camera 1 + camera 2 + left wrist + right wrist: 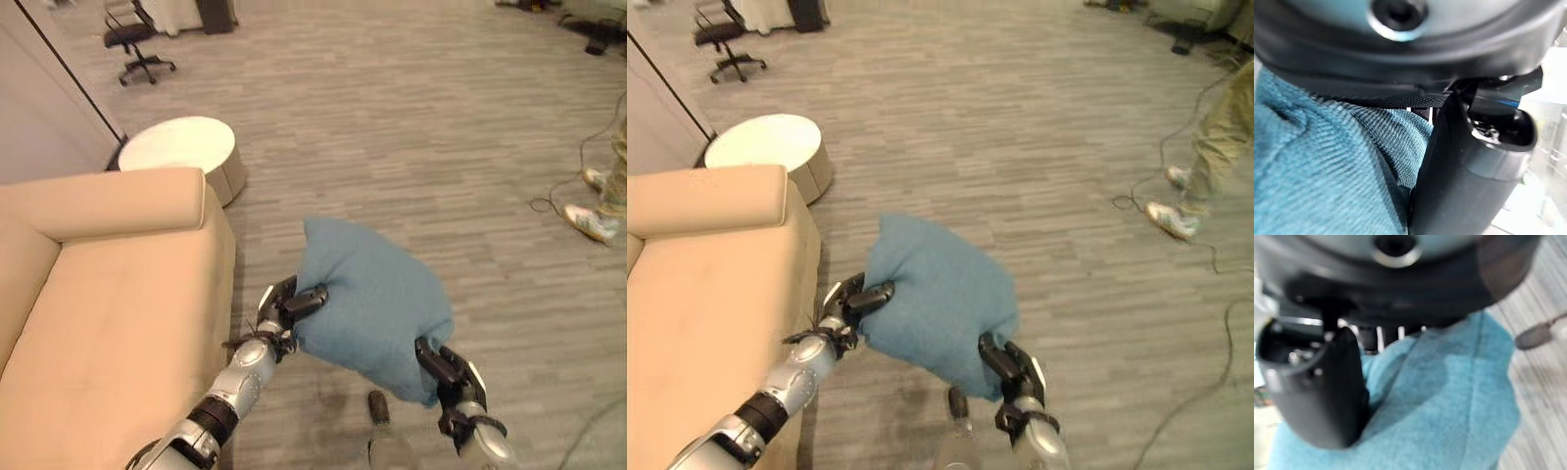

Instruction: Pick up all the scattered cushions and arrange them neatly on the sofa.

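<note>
Leftmost, the beige sofa (108, 323) shows a bare seat and a rolled armrest, with a round white side table (178, 145) just past its end and an office chair (132, 39) far off behind. The left robot hand (289, 305) is clamped on the near-left edge of the blue cushion (377, 304), thumb and fingers pinching the fabric, as its wrist view confirms. The cushion hangs in the air beside the sofa's front corner, above the wood-look floor (411, 127), not yet over the seat. The right robot hand (446, 370) grips the cushion's lower right corner, its thumb pressed into the cloth.

Both holds look like edge pinches on soft stuffing, so the main risk is, I judge, one corner slipping out as the arms swing leftward, leaving the cushion dangling from a single robot hand or dropping to the floor. A low carry could also catch the cushion on the sofa's front edge and drag it free. At far right a person's legs and shoes (600, 211) stand near a trailing cable (558, 191), well apart from the swing.
</note>
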